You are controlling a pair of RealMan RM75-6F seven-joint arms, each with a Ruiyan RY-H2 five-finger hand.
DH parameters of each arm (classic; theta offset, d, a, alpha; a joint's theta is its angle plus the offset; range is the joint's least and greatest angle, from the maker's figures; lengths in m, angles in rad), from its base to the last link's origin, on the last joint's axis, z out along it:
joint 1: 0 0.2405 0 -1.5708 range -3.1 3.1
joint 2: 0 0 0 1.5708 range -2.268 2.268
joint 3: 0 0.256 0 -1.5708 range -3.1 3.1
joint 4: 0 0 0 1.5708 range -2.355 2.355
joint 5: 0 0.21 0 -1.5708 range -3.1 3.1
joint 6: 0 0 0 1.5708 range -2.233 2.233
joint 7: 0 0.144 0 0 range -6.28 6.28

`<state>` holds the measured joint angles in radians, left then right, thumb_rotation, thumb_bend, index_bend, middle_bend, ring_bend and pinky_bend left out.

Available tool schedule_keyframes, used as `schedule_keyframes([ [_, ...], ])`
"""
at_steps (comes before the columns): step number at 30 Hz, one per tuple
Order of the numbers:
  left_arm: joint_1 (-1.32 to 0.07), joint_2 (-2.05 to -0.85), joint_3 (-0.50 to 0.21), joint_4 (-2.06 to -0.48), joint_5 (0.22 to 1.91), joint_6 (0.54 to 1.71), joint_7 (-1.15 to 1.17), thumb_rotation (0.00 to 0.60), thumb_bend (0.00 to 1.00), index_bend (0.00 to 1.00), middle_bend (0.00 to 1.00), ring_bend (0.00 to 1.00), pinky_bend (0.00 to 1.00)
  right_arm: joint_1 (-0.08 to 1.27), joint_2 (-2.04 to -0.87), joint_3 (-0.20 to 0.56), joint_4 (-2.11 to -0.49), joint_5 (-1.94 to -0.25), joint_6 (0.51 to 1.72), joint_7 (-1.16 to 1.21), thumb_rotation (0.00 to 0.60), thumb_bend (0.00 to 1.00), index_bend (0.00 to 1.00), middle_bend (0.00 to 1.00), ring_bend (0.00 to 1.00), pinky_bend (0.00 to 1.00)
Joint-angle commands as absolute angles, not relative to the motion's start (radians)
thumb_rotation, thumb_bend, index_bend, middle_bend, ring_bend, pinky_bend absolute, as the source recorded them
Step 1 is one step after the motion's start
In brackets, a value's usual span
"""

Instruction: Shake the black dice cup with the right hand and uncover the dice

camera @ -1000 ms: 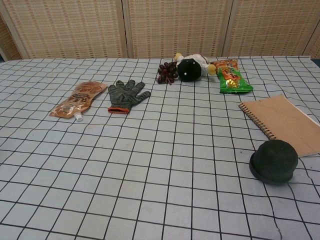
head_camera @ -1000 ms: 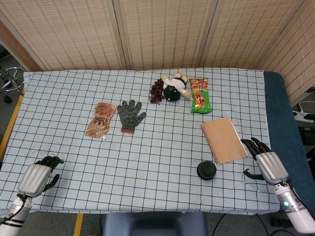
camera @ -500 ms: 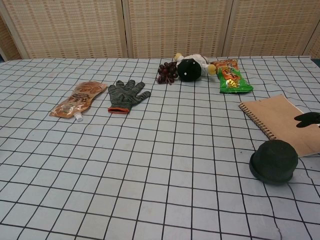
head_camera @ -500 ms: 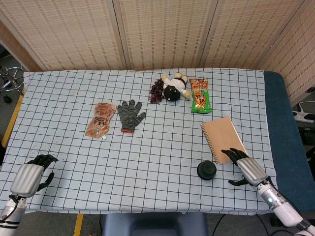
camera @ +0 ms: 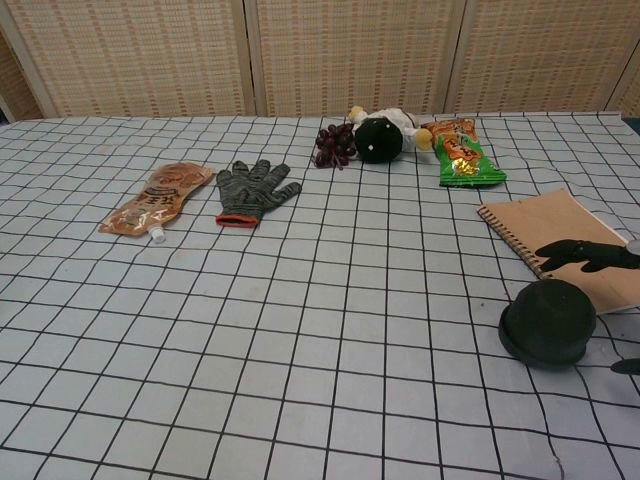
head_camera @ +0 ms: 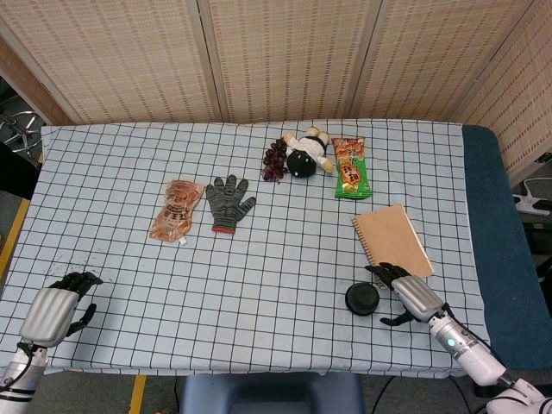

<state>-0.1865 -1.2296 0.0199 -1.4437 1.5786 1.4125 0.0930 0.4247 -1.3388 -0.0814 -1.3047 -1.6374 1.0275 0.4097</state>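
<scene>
The black dice cup (head_camera: 362, 298) (camera: 548, 322) stands mouth down on the checked cloth near the table's front right. No dice show; the cup covers whatever is under it. My right hand (head_camera: 410, 294) (camera: 590, 256) hovers just right of the cup with its fingers spread around it, a small gap between them and the cup. It holds nothing. My left hand (head_camera: 54, 309) hovers over the front left corner of the table, fingers loosely curled and apart, nothing in it; the chest view does not show it.
A brown spiral notebook (head_camera: 392, 244) lies just behind the cup and under my right hand's fingers. Farther back are a green snack bag (head_camera: 350, 167), a plush toy (head_camera: 304, 155), dark grapes (head_camera: 275, 159), a grey glove (head_camera: 228, 203) and an orange pouch (head_camera: 177, 209).
My right hand has travelled left from the table's right edge over the notebook's corner to just beside the cup. My left hand has barely moved.
</scene>
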Motion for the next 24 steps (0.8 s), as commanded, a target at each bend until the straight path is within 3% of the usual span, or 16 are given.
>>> schedule_keyframes([
  [1, -0.186, -1.229, 0.02, -1.443, 1.581, 1.415, 0.094, 0.6, 0.42, 0.32, 0.27, 0.26, 0.53, 0.431, -1.341, -0.084, -1.307, -1.635, 1.019, 0.411, 0.6, 0.05, 0.06, 0.08, 0.0, 0.09],
  [24, -0.184, -1.227, 0.024, -1.444, 1.594, 1.42, 0.087, 0.6, 0.42, 0.32, 0.27, 0.26, 0.53, 0.487, -1.362, -0.079, -1.35, -1.593, 0.954, 0.368, 0.6, 0.05, 0.09, 0.08, 0.0, 0.11],
])
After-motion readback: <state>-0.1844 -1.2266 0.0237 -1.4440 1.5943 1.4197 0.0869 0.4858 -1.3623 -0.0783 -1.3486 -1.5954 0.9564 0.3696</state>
